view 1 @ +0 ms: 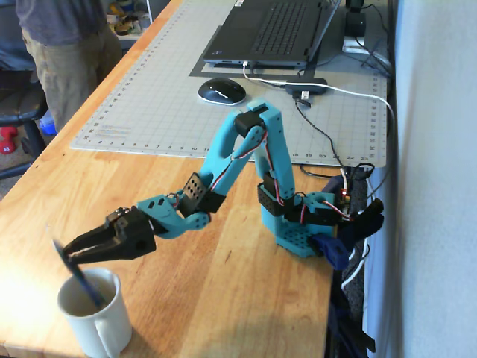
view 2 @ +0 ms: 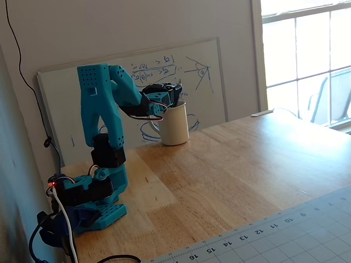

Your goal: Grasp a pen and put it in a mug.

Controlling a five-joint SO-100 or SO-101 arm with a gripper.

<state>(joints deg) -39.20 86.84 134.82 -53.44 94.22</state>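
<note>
The off-white mug (view 1: pixel 95 322) stands at the near left corner of the wooden table; it also shows against the whiteboard in the other fixed view (view 2: pixel 176 129). The blue pen (view 1: pixel 77 273) leans in the mug, blunt end down inside, and looks blurred. Its dark top pokes out just beside my fingertips. My gripper (view 1: pixel 69 254) hovers right over the mug's rim with its jaws slightly apart, so it reads as open. From the other side, the gripper (view 2: pixel 176 97) sits at the rim and no pen sticks up above it.
A grey cutting mat (view 1: pixel 149 97) with a mouse (view 1: pixel 221 91) and a laptop (view 1: pixel 276 30) lies behind the arm. Cables (view 1: pixel 339 97) run to the arm's base (view 1: pixel 298 239). A person (view 1: pixel 67 45) stands at the far left. A whiteboard (view 2: pixel 203 93) leans on the wall.
</note>
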